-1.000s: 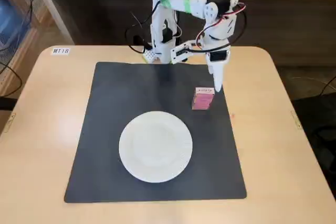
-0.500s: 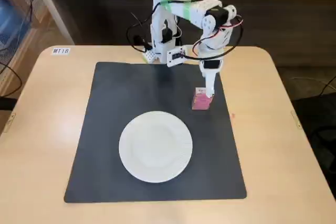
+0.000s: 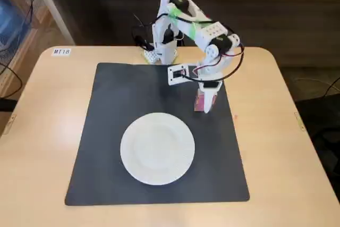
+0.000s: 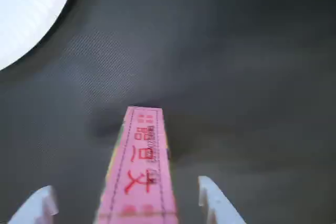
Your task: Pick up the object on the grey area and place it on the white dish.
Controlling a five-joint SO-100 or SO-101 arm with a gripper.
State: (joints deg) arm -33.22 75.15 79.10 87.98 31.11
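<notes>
The object, a small pink box [image 3: 200,103] with red print, stands on the grey area, a dark mat [image 3: 122,104], right of centre toward the back. My gripper [image 3: 206,102] has come down over it. In the wrist view the pink box [image 4: 140,171] runs up between my two white fingertips [image 4: 46,204], with gaps on both sides, so the gripper [image 4: 126,203] is open around it. The white dish [image 3: 157,148] lies on the mat in front of and left of the box. Its rim shows as the white dish [image 4: 26,9] at the top left of the wrist view.
The mat sits on a light wooden table [image 3: 276,147] with rounded corners. My arm's base [image 3: 164,51] stands at the mat's back edge with cables behind it. A small "MT18" label [image 3: 61,51] is at the table's back left.
My arm has reached forward and lowered. The gripper moved from above and behind the pink box down to straddle it. The box and the dish have not moved.
</notes>
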